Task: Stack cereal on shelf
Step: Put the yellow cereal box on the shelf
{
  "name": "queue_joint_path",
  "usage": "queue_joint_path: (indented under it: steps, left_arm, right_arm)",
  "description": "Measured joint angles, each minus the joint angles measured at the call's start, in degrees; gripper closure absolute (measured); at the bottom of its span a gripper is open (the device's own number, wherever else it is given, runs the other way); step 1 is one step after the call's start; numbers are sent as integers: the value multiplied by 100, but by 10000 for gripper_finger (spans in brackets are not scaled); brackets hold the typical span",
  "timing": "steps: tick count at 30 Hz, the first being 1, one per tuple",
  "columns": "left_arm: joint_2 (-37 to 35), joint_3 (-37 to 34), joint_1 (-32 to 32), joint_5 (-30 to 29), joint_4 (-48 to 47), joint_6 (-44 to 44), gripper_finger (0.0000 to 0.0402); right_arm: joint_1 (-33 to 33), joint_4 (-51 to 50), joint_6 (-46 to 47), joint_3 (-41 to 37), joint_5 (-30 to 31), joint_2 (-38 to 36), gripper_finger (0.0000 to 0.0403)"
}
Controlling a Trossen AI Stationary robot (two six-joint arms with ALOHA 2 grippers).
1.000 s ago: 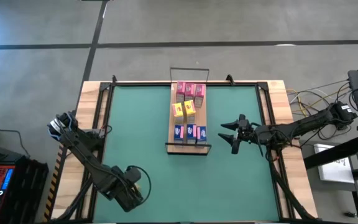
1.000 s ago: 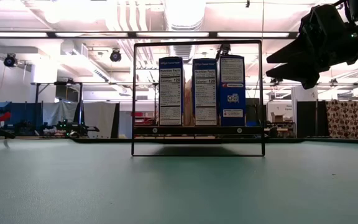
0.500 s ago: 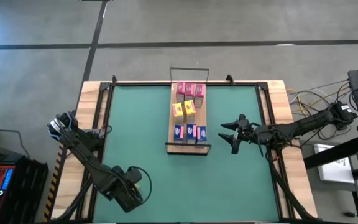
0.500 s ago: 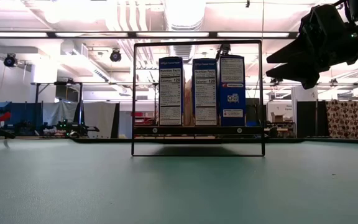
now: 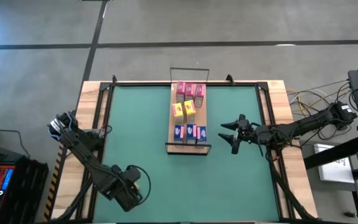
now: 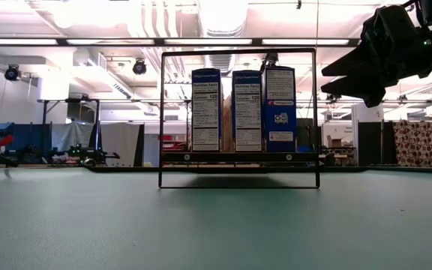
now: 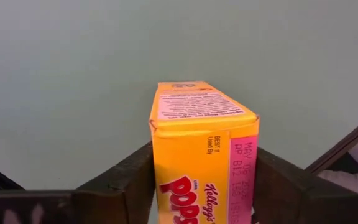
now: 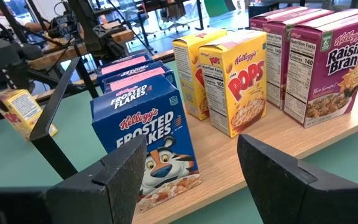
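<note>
While eight cereal boxes stand upright on the shelf (image 5: 189, 147), a ninth, a yellow Pops box (image 7: 204, 155), is clamped between the left gripper's (image 5: 131, 186) fingers (image 7: 120, 183), one dark finger pressed against each side of it. That gripper hangs over the near-left corner of the green bench (image 5: 142, 124), well apart from the shelf.

On the wooden board the boxes sit in three groups. Nearest the right gripper (image 5: 229, 134) are three blue Frosted Flakes boxes (image 8: 145, 146), filling the end of the shelf closest to its fingers (image 8: 114, 180). Past them, toward the middle of the board, stand two yellow Pops boxes (image 8: 235, 84). Farthest from those fingers are three magenta Raisin Bran boxes (image 8: 328, 65).

The right gripper floats above the bench just beside the shelf's near end, level with the blue boxes, its fingers spread wide with nothing between them. In the low view it shows high up, clear of the bench surface, to the side of the black wire rail (image 6: 238, 52) that frames the shelf's short end.
</note>
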Motion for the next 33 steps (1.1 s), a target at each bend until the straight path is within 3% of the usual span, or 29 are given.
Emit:
queue_joint_path:
  steps: [14, 21, 25, 33]
  left_arm:
    - [0, 7, 4, -84, 161, -164, 219]
    - [0, 46, 121, -529, 432, -677, 219]
    - [0, 44, 466, -535, 714, -263, 219]
    - [2, 44, 1319, -516, 1133, 1484, 219]
  right_arm:
    - [-2, 0, 0, 0, 0, 0, 163]
    - [-1, 0, 0, -1, 0, 0, 163]
    - [0, 0, 0, -1, 0, 0, 163]
    - [-2, -1, 0, -1, 1, 1, 163]
